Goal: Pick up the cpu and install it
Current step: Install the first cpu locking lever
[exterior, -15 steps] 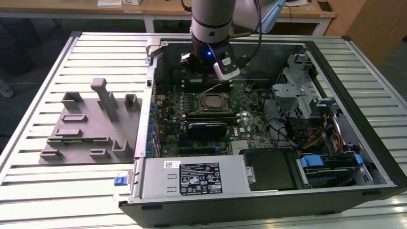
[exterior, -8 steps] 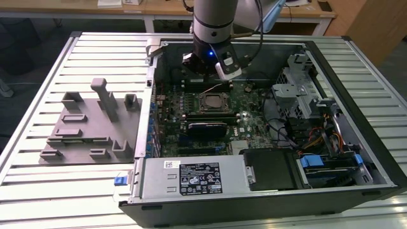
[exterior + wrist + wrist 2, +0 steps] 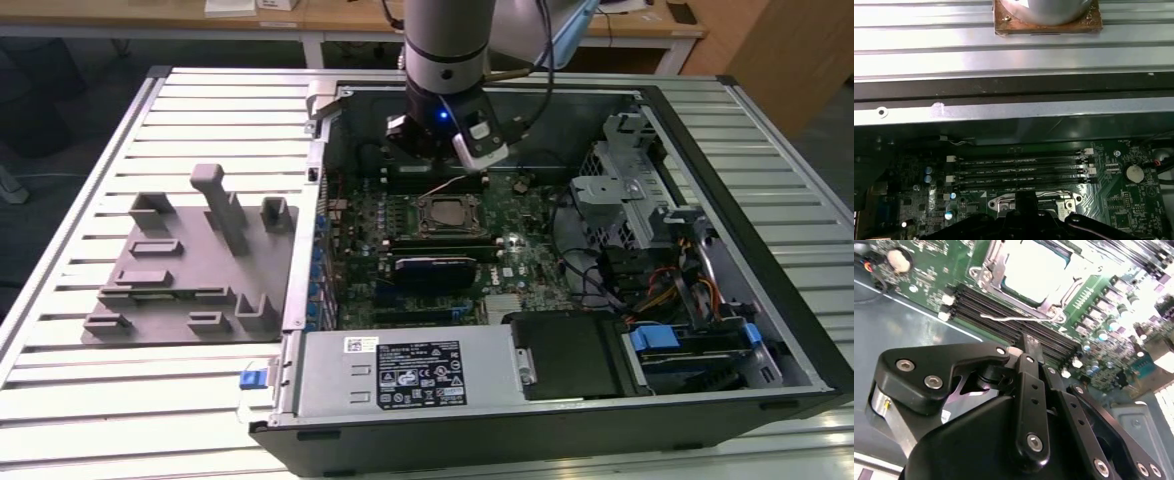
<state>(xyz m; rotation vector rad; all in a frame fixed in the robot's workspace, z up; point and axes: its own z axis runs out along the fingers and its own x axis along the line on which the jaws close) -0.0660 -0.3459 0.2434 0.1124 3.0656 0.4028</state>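
cpu (image 3: 1036, 270) in socket – second wrist view; gripper (image 3: 447, 165) above.

The cpu (image 3: 443, 213) is a small flat square chip with a pale, silvery metal top plate, lying flat and level in the socket at the middle of the green motherboard inside the open computer case. In the exterior view it appears as a light square framed by a darker metal surround, roughly square to the board's edges. In the second wrist view the cpu (image 3: 1036, 267) shows as a bright, washed-out plate seated within that metal frame, just beside the rows of black memory slots.
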